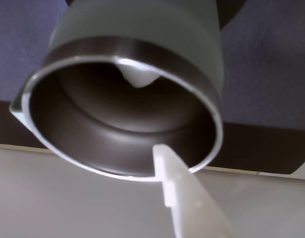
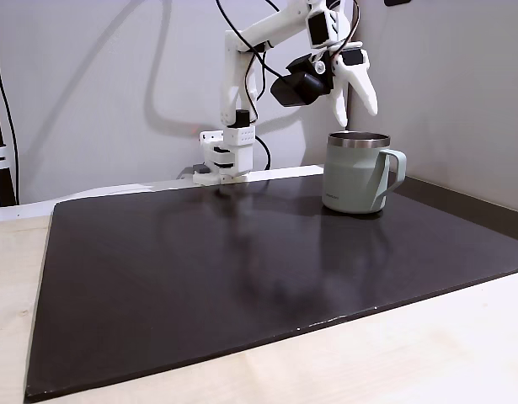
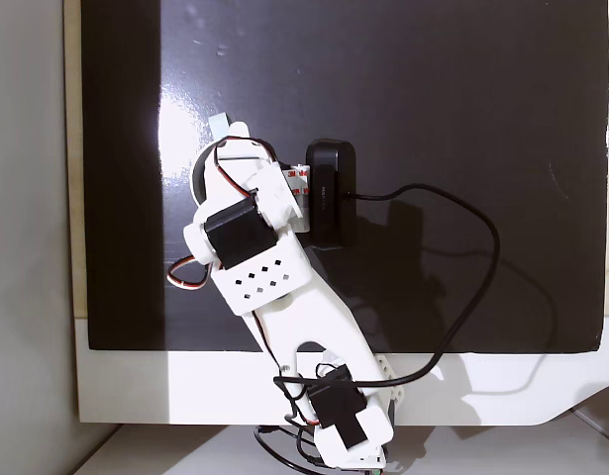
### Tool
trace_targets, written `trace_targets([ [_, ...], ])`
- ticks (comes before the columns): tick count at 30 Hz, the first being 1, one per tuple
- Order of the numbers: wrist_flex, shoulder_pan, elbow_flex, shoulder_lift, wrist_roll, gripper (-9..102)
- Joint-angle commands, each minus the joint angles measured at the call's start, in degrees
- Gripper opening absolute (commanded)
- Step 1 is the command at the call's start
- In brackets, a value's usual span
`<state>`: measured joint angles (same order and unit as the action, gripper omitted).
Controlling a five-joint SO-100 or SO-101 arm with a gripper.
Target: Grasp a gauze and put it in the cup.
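The cup [image 2: 353, 175] is a pale sage-green mug with a dark metallic rim, standing upright at the back right of the black mat in a fixed view. My gripper [image 2: 355, 119] hangs open just above its mouth. In the wrist view I look straight down into the cup [image 1: 83, 124], whose inside is dark. One white fingertip [image 1: 164, 161] sits over the near rim and the other [image 1: 137, 79] is out of view, with nothing between them. The gauze is partly in view inside the cup. From above, the arm covers the cup, and only the handle [image 3: 222, 127] and part of the rim poke out.
The black mat [image 2: 200, 278] covers most of a light wooden table [image 2: 427, 362]. The arm's base [image 2: 225, 156] is fixed at the mat's back edge, near a white wall. A black cable [image 3: 482, 247] loops over the mat beside the arm.
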<state>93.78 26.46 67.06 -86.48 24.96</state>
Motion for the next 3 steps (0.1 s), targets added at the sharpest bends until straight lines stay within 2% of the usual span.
trace_targets([
  [1,0.18,-0.35,-0.79,-2.20,0.26,38],
  [3,0.18,-0.35,-0.79,-2.20,0.18,38],
])
